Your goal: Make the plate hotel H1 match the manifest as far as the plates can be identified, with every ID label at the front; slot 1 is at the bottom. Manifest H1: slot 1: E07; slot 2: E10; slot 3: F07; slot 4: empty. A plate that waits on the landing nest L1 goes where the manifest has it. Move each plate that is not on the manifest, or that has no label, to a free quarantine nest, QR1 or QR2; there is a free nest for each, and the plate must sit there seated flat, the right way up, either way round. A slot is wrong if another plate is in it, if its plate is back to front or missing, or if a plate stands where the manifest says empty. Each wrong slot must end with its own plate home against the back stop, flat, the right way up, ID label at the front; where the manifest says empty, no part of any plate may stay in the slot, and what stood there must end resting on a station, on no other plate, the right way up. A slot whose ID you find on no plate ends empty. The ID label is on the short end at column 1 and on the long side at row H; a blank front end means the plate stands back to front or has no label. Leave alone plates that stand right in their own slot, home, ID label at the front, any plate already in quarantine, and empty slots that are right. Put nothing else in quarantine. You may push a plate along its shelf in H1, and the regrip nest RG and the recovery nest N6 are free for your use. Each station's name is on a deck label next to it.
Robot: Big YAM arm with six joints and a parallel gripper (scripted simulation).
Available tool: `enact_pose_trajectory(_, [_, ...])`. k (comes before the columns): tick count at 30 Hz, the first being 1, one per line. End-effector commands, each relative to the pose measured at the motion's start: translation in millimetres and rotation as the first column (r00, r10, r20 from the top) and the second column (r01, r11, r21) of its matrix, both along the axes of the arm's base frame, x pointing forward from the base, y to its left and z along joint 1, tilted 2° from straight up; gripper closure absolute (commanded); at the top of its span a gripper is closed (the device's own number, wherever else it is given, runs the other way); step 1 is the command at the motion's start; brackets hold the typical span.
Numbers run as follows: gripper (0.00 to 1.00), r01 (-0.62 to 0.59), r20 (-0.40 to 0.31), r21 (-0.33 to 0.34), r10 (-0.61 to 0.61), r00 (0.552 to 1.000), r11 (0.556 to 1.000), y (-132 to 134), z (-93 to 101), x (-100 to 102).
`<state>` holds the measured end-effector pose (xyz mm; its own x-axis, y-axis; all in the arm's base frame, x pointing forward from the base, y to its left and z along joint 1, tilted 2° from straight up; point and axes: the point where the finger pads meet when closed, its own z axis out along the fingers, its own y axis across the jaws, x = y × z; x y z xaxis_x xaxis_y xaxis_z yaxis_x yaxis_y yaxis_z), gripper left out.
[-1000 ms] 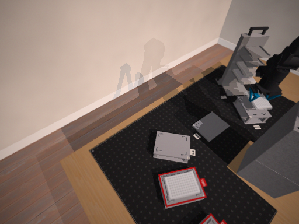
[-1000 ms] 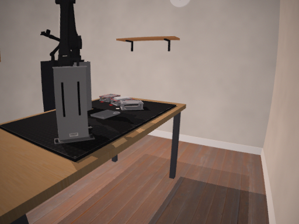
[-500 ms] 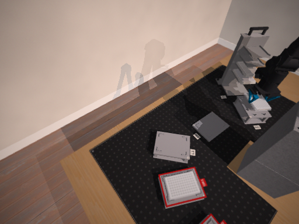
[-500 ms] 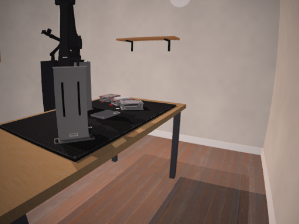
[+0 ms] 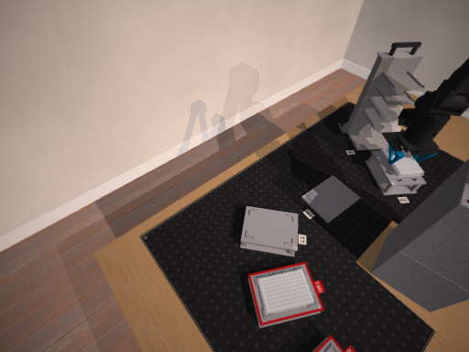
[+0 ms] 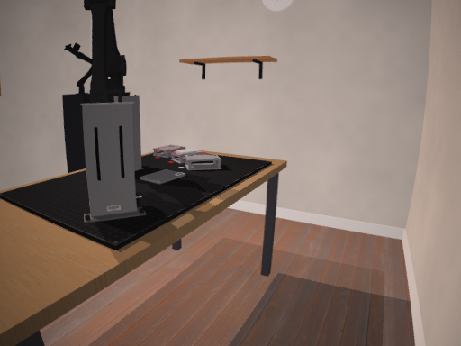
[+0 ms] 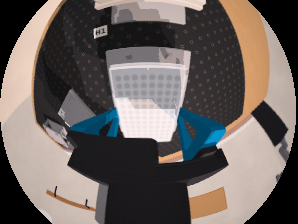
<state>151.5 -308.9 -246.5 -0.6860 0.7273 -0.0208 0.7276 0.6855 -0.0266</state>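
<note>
My gripper (image 5: pixel 409 159) (image 7: pixel 147 110) is shut on a white plate (image 5: pixel 406 166) (image 7: pixel 145 107), with a blue finger along each long side. The plate is level, right over the regrip nest RG (image 5: pixel 399 188) (image 7: pixel 145 54); whether it touches the nest I cannot tell. No ID on it is readable. The plate hotel H1 (image 5: pixel 366 110) (image 6: pixel 110 158) stands just behind; plates and shelves inside it are hard to tell apart. The landing nest L1 (image 5: pixel 270 229) (image 6: pixel 203 166) is empty. A white plate (image 5: pixel 286 291) sits in a red-rimmed quarantine nest (image 5: pixel 261 322). The other red-rimmed nest (image 5: pixel 327 343) is mostly cut off.
A flat grey pad (image 5: pixel 331 198) (image 6: pixel 162 177) lies between L1 and RG; its deck label (image 5: pixel 309 214) is unreadable. A large grey block (image 5: pixel 426 252) stands at the mat's side near RG. H1 has a black handle (image 5: pixel 406 45) on top.
</note>
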Motion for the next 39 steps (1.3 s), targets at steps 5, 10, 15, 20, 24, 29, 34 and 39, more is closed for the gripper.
enact_pose_trajectory(5, [0.14, 0.004, 0.014, -0.018, -0.004, 1.000, 1.000, -12.5, -6.0, 0.3])
enact_pose_trajectory(10, [0.14, 0.004, 0.013, -0.016, -0.004, 1.000, 1.000, -10.8, -9.4, -0.5])
enact_pose_trajectory(15, [0.14, 0.004, 0.013, -0.017, -0.004, 1.000, 1.000, -11.6, -11.3, -0.2])
enact_pose_trajectory(20, [0.14, 0.004, 0.013, -0.017, -0.004, 1.000, 1.000, -12.2, -14.7, 0.0])
enact_pose_trajectory(24, [0.14, 0.005, 0.013, -0.015, -0.004, 1.000, 1.000, -10.8, -17.4, -0.6])
enact_pose_trajectory(29, [0.14, 0.004, 0.013, -0.016, -0.004, 1.000, 1.000, -11.3, -20.8, -0.5])
enact_pose_trajectory(34, [0.14, 0.005, 0.014, -0.019, -0.004, 1.000, 1.000, -12.6, -20.1, 0.1])
enact_pose_trajectory(39, [0.00, 0.003, 0.012, -0.019, -0.003, 1.000, 1.000, -10.5, -16.4, 3.2])
